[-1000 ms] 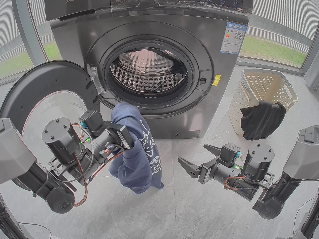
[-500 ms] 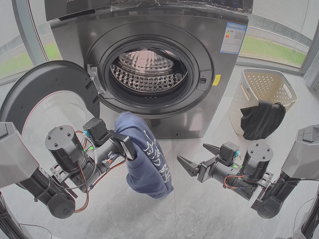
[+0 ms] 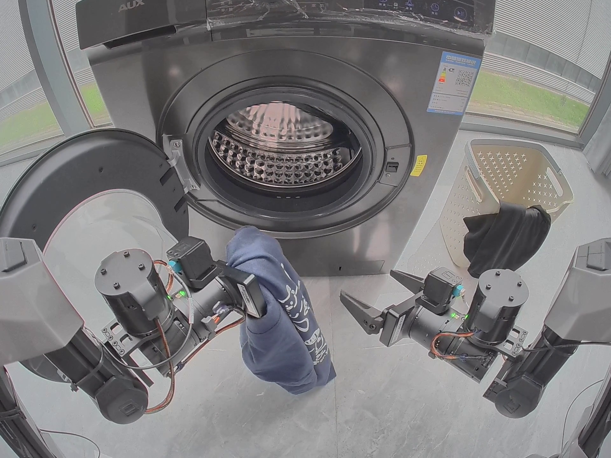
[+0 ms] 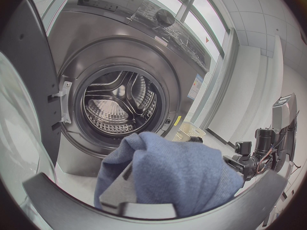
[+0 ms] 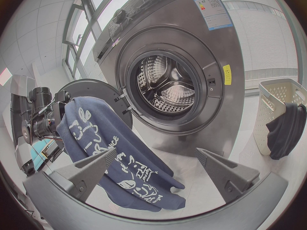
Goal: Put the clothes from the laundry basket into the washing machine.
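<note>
Seemingly sweatshirt (image 3: 283, 316) hangs from left gripper (image 3: 253, 292)

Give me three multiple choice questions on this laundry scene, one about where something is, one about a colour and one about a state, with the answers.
1. Where is the black garment?
A) draped over the rim of the laundry basket
B) inside the drum
C) flat on the floor

2. What colour is the sweatshirt held by the left pincer?
A) red
B) blue
C) white

3. How is the right pincer?
A) shut on a sock
B) shut and empty
C) open and empty

Answers:
1 A: it hangs over the basket's front rim, beside the washing machine.
2 B: blue cloth with white print hangs from that pincer.
3 C: its jaws stand apart with nothing between them.
</note>
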